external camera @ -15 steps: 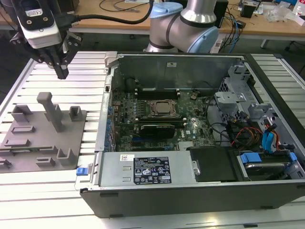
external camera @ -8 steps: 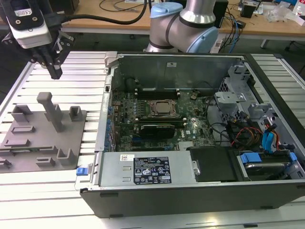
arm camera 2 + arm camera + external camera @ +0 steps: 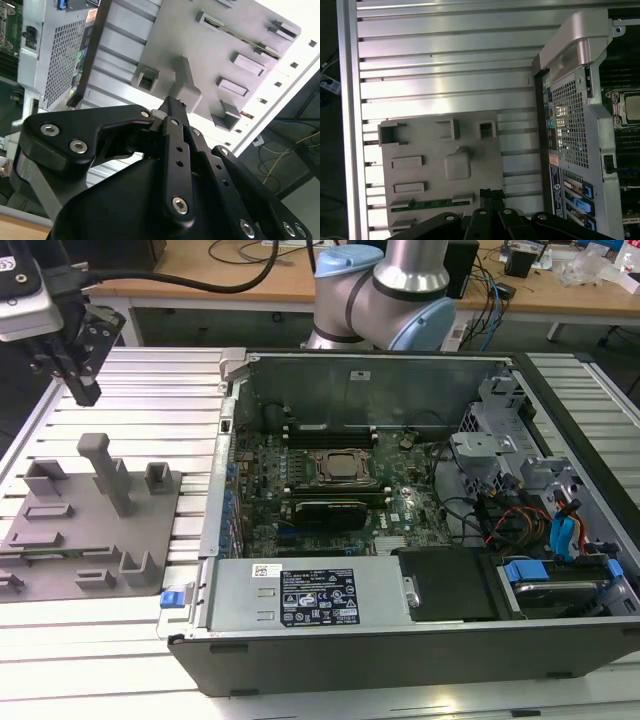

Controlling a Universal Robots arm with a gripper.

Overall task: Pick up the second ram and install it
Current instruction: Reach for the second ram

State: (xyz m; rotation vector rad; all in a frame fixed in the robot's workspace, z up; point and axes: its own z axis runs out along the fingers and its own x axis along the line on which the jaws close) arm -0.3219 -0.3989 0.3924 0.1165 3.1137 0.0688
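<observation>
The second ram [image 3: 432,203] is a thin green stick lying in a long slot of the grey fixture plate [image 3: 425,175]. In the first wrist view my gripper [image 3: 491,193] hangs above the plate's edge, just past one end of the stick and not touching it. Its black fingers are shut together with nothing between them. The exterior view has the gripper [image 3: 85,390] high over the far left of the table, above the fixture plate [image 3: 90,530]. In the second wrist view the gripper [image 3: 172,104] points down at the plate's tall post [image 3: 182,80].
The open computer case [image 3: 400,640] stands at the exterior view's right of the plate. Inside it, the motherboard [image 3: 260,480] has a processor socket [image 3: 335,467] flanked by black slot strips [image 3: 330,430]. The ribbed aluminium table [image 3: 150,380] surrounds the plate. The arm's base [image 3: 385,290] stands behind the case.
</observation>
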